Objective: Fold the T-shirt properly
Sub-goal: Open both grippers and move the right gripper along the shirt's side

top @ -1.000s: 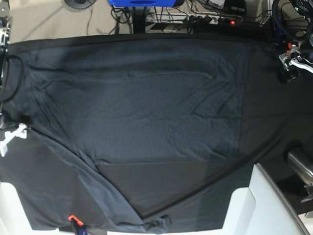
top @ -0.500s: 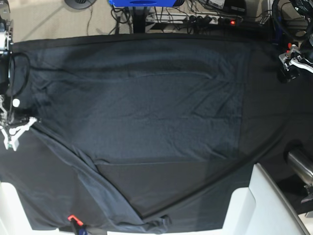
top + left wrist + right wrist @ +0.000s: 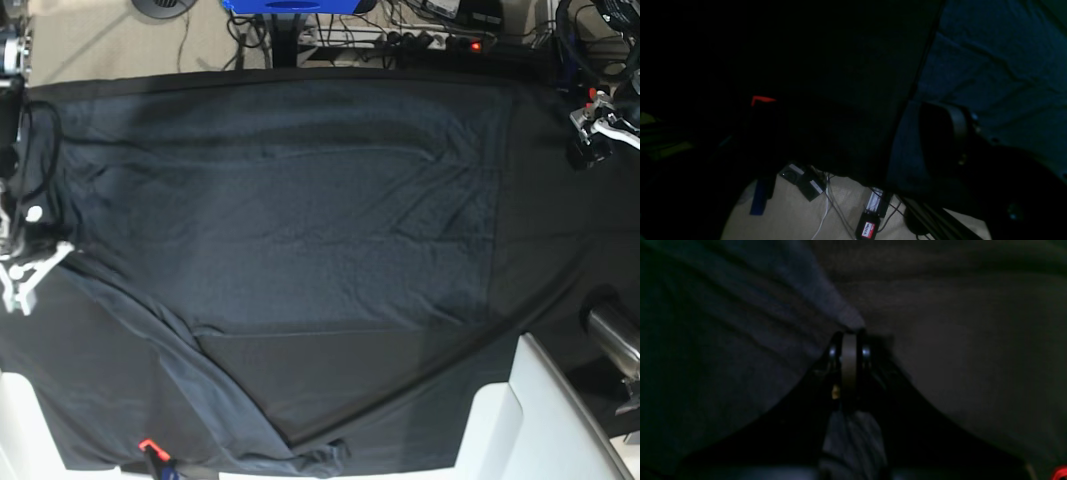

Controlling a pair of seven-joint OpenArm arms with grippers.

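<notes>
T-shirt [image 3: 300,220] spread on black table cloth [image 3: 560,230], right claw [image 3: 849,333] pinching its edge, left claw [image 3: 592,135] released.

Right tool [image 3: 849,335]: centre frame, fingers pressed together, tips pinching a pointed edge of the T-shirt [image 3: 740,340]. Slate-grey creased fabric fills 9 to 12 o'clock; darker counter cloth [image 3: 957,356] fills 1 to 4 o'clock.

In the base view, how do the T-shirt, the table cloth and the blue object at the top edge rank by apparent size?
1. table cloth, showing beyond the shirt on several sides
2. T-shirt, covering most of the cloth
3. blue object, partly cut off by the frame
</notes>
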